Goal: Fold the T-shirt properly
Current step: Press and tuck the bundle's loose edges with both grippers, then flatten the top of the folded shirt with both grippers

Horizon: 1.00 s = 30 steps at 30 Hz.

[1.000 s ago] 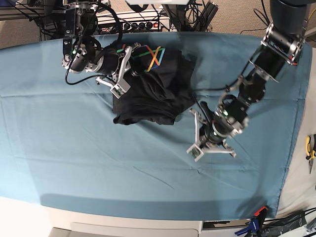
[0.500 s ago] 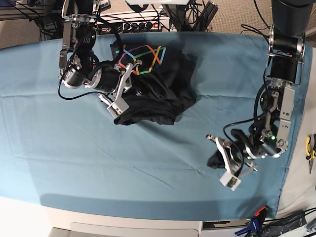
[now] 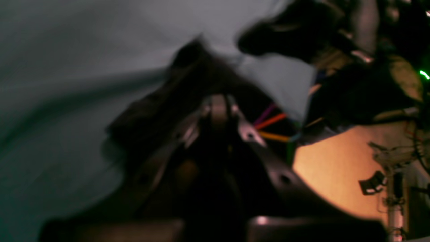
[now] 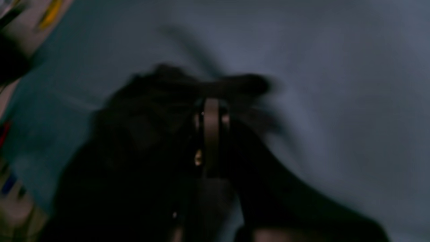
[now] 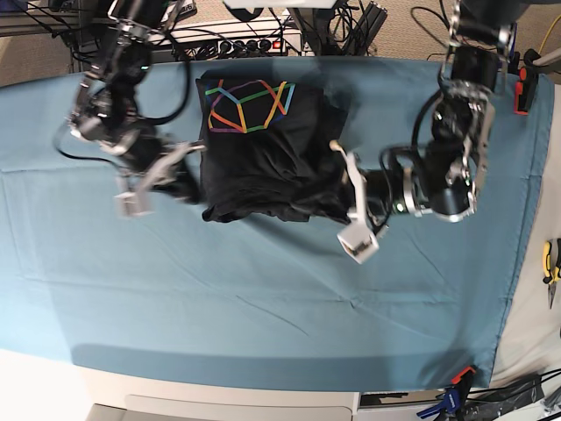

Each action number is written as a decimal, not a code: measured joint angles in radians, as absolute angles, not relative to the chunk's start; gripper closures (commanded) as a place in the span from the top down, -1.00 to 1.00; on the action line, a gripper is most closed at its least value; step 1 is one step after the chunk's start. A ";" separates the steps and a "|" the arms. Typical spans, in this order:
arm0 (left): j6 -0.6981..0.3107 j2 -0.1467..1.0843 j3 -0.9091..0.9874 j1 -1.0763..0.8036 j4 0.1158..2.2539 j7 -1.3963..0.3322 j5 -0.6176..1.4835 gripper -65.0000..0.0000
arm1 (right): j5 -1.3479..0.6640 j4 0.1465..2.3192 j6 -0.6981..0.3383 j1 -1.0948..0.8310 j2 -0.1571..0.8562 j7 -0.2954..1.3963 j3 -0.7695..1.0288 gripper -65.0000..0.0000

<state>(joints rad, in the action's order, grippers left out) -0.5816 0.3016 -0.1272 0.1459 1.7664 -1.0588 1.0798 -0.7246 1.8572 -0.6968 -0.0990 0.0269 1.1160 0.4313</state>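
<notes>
The black T-shirt lies bunched at the back middle of the teal table cloth, its rainbow line print facing up. My right gripper is left of the heap and shut. It is clear of the shirt. In the blurred right wrist view black cloth lies beyond the closed right gripper. My left gripper is shut at the shirt's lower right edge. The left wrist view shows that gripper closed, with dark fabric and print lines beyond it.
A power strip with cables runs along the back edge of the table. Yellow-handled pliers lie off the cloth at the right. A clamp grips the front right corner. Bare cloth stretches across the front half.
The right gripper swung from the shirt's top out to the left, and the print now shows whole. The left arm came from the front right up to the shirt's right edge.
</notes>
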 measured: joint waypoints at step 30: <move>-0.426 0.197 -0.124 -0.125 1.827 -0.971 0.746 -1.00 | -0.860 1.857 -0.696 -0.091 0.027 1.151 0.385 -1.00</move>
<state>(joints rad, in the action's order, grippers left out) -0.4259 0.1967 -0.1242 -0.1253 1.8271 -0.9707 0.7460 -0.8600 1.8572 -0.6964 -0.0914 0.0269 1.1511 0.3855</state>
